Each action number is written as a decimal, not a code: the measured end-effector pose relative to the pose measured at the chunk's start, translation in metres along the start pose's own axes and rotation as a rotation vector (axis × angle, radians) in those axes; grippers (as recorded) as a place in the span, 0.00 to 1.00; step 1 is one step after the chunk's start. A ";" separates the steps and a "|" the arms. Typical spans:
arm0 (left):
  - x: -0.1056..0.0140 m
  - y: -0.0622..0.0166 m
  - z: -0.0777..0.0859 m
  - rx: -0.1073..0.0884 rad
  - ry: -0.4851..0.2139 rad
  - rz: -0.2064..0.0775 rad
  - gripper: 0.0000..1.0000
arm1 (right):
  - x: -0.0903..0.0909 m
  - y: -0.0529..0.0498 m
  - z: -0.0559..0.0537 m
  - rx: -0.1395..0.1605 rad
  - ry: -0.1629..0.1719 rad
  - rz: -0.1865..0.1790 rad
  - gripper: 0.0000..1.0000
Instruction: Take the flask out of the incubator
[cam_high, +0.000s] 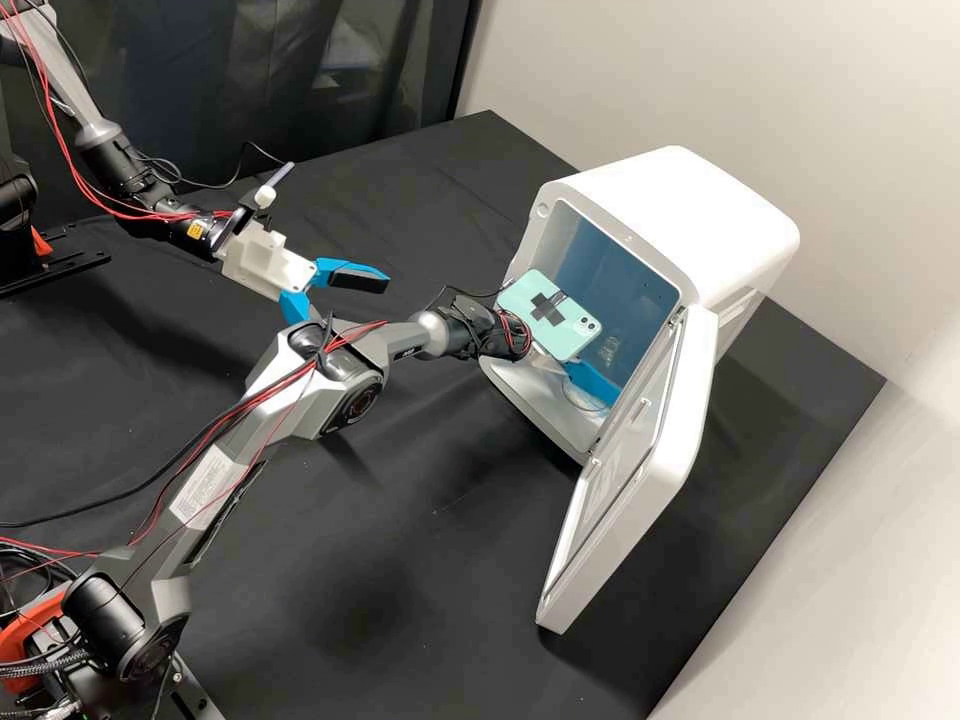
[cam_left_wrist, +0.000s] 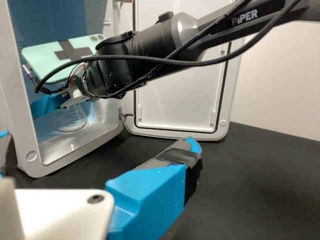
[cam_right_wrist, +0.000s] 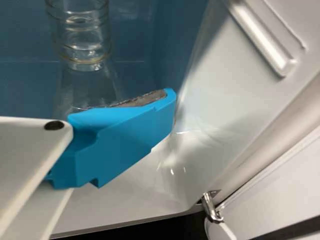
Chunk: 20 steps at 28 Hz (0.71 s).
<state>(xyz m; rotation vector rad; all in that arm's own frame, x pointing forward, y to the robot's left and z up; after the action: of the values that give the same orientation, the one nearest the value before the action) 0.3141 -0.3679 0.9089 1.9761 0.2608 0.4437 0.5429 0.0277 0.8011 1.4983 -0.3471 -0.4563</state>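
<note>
a white incubator (cam_high: 690, 220) sits on a black surface (cam_high: 420, 560). its door (cam_high: 640, 450) is swung wide open to one side of the opening, showing a blue back wall and a white floor inside.

the flask (cam_right_wrist: 80, 47), clear glass with a ridged neck, stands upright on the floor inside the incubator, toward the back wall and on the side nearer the door's hinge.

the right arm stretches across the surface and in through the incubator's opening. the right gripper (cam_high: 598, 385) is down inside the chamber, just beside the flask. it is open and has not closed on the flask. a pale green flat device (cam_high: 550, 315), marked with a cross of black tape, sits on this arm's wrist just inside the opening, above the flask. red and black cables (cam_high: 260, 420) run along the arm.

the left gripper (cam_high: 335, 295) hangs above the surface in front of the incubator's opening, well apart from it and pointing toward it. its blue fingers (cam_left_wrist: 165, 175) are spread apart and hold nothing.
</note>
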 end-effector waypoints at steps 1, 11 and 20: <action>0.000 0.0000 0.000 0.000 0.000 0.000 1.00 | 0.000 0.000 0.000 0.000 0.000 0.000 1.00; 0.000 0.0000 0.000 0.000 0.000 0.000 1.00 | 0.000 -0.001 0.000 -0.004 -0.001 -0.003 1.00; 0.000 0.0000 0.000 0.000 0.000 0.000 1.00 | 0.012 -0.006 0.000 -0.020 -0.007 0.015 1.00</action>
<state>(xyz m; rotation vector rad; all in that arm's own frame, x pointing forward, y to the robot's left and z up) 0.3141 -0.3679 0.9089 1.9761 0.2608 0.4437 0.5529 0.0212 0.7944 1.4736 -0.3585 -0.4521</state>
